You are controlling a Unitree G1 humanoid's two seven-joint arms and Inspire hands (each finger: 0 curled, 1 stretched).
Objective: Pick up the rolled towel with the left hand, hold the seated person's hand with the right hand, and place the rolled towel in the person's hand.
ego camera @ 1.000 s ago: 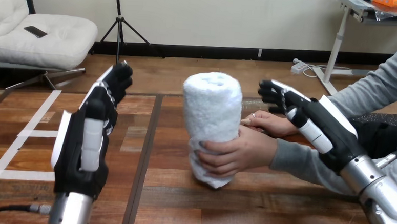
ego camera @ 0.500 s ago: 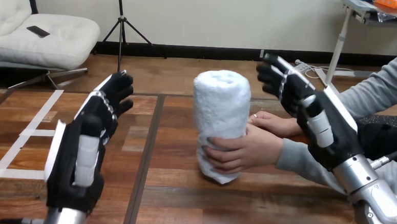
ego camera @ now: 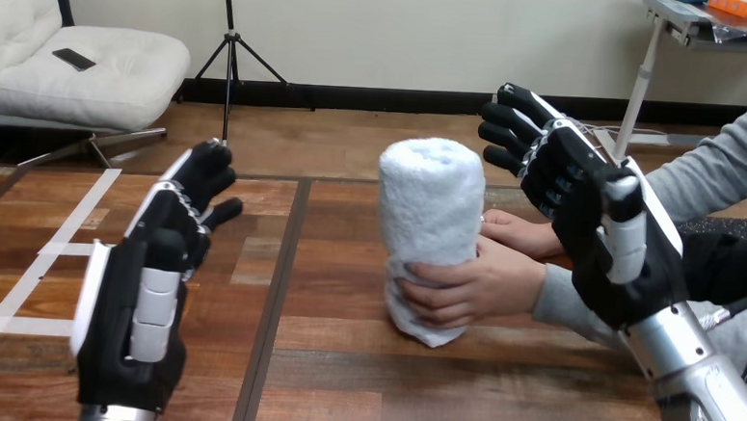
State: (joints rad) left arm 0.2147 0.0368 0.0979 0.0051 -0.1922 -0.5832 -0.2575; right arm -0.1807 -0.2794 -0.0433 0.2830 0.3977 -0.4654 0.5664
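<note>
Rolled towel (ego camera: pixel 430 223) stands upright between the two robot hands, touching neither. The left robot hand (ego camera: pixel 143 305) hovers over the bench (ego camera: pixel 341 382) at the left, fingers straight, holding nothing. The right robot hand (ego camera: pixel 600 232) is raised right of the towel, fingers spread and empty. The person's hand (ego camera: pixel 472 288) grips the towel's lower part, its base on the bench.

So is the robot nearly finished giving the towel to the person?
No, it seems. Done: the rolled towel stands upright on the table with the person's nearer hand wrapped round its lower part. In hand: nothing. The left hand is open, apart from the towel at its right. The right hand is open, raised over the person's forearm, holding nothing. Left: probably taking hold of the towel.
</note>
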